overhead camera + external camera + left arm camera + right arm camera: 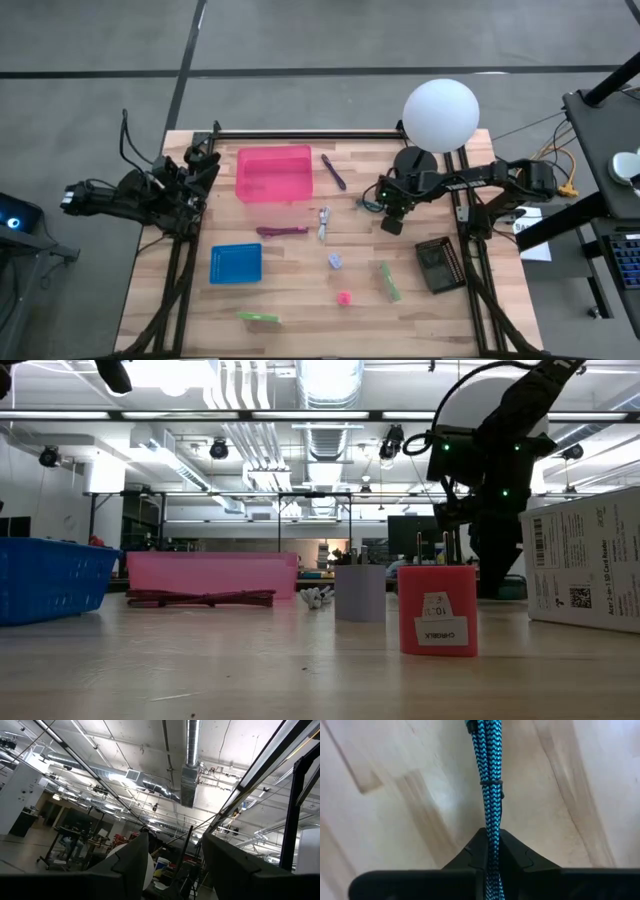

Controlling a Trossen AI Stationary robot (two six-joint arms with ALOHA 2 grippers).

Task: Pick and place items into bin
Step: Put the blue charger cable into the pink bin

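On the near part of the wooden table (300, 300), a green stick (259, 317) lies crosswise, with a small pink block (344, 297), a lavender block (335, 261) and a thin box, green side up, beyond. Mid-table, the right gripper (392, 222) is clamped on a teal-and-black braided cord (489, 795), whose long axis runs straight out from between the fingers. Farther back sits the pink translucent bin (273, 173). The left gripper (205, 165), fingers parted and holding nothing, waits at the left edge.
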